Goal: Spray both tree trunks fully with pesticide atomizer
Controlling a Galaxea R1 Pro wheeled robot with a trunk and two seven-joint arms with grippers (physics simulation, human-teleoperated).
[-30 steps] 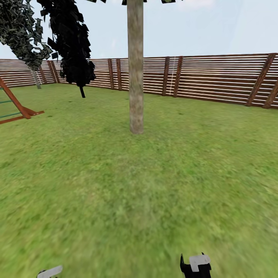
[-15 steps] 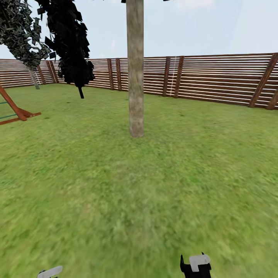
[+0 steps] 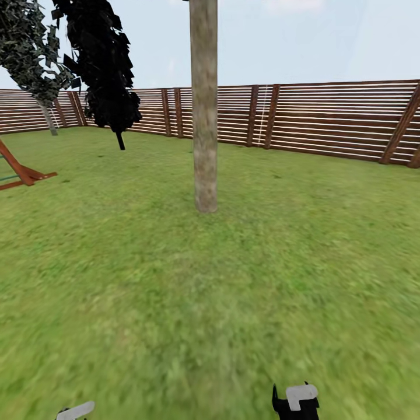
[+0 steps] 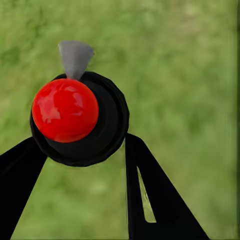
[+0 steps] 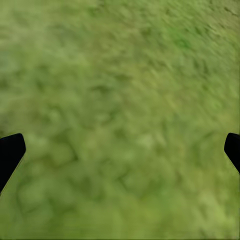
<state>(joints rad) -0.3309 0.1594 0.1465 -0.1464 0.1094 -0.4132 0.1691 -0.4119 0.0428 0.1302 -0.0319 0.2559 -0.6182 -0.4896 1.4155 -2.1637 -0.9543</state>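
While clamped between the left gripper fingers over lawn, pesticide atomizer far from tree trunk; right gripper spread, empty; risks: spraying early, mist falling short.

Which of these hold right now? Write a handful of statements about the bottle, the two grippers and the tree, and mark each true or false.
1. The left gripper is shut on the pesticide atomizer, its red top facing the wrist camera. True.
2. The right gripper holds a second bottle. False: its fingers stand wide apart with only blurred grass between them.
3. A pale tree trunk stands straight ahead on the lawn in the head view. True.
4. The trunk is covered in white specks. False: none show on the bark.
5. A brick wall closes off the garden. False: it is a brown slatted wooden fence.
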